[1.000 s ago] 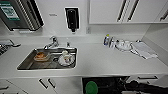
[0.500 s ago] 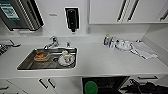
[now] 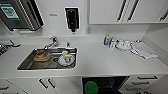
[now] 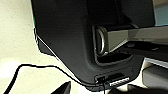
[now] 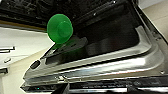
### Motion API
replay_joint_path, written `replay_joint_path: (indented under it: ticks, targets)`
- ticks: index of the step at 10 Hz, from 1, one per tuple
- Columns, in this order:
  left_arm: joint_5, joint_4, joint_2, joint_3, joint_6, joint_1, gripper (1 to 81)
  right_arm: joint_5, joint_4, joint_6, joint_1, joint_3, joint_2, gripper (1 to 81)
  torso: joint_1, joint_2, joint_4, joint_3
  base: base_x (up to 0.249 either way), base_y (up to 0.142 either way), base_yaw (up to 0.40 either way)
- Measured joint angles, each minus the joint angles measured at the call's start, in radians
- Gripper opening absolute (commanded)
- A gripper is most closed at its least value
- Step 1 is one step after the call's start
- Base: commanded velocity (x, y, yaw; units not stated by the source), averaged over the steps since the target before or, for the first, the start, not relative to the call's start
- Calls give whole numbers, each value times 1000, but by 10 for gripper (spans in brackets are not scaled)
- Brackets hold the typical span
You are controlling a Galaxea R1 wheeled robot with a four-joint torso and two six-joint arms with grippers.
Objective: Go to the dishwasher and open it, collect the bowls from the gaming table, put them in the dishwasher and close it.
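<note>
Since the dishwasher [image 3: 106, 85] stands open beneath the counter [image 3: 100, 60], its dark cavity exposed, we log the opening step as done. We judge loading is under way: a green bowl [image 5: 60, 28] sits tilted on edge inside the unit, seen upside-down in the right wrist view above the lowered door [image 5: 100, 67]. Other bowls and closing appear to remain. We cannot tell whether either gripper is released or clenched. The bowl lies well away from the right wrist camera, inside the opening; contact with it cannot be judged.
</note>
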Motion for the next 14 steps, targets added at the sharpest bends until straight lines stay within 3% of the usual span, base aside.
replay_joint_path:
  ticks: [5,9,11,14]
  targets:
    - [0,-1,11,-40,-4,-14,811,19,1,-24,-143,16,-39,811,0,0,0,0,0,0,0]
    - [-1,-26,11,-53,-4,-16,811,89,3,-61,-269,16,-23,811,0,0,0,0,0,0,0]
    - [-1,-64,8,-53,-4,-27,811,121,3,-69,-313,5,13,811,0,0,0,0,0,0,0]
    - [-2,-96,-4,-53,-4,-33,811,152,3,-95,-380,-89,139,811,0,0,0,0,0,0,0]
